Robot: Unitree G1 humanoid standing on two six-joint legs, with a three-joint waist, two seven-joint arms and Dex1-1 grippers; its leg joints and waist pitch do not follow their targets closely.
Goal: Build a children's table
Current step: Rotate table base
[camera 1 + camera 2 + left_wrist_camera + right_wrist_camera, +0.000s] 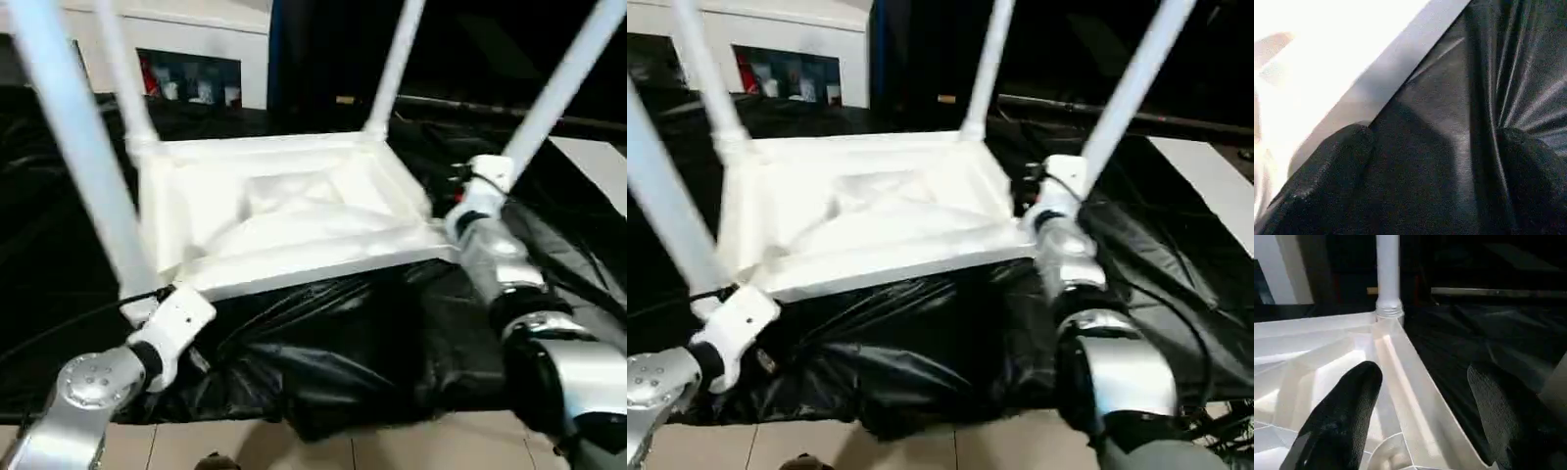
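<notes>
The children's table lies upside down on the black cloth, its white tabletop [323,264] showing the ribbed underside. All legs stand up from the corner sockets: near left [83,147], far left [127,88], far right [392,69], near right [558,88]. My left gripper [1437,134] is open over the cloth just beside the tabletop's edge [1366,93], at the near left corner, with nothing between its fingers. My right gripper [1426,371] is open at the near right corner. It straddles the tabletop's right rim [1410,367], one finger over the ribs and one over the cloth, pointing toward the far right leg [1387,274].
The black cloth-covered work table [343,343] ends at its front edge just before my arms, with tiled floor [294,441] below. A white cabinet [196,39] stands behind the table and a white panel [598,162] lies at the right.
</notes>
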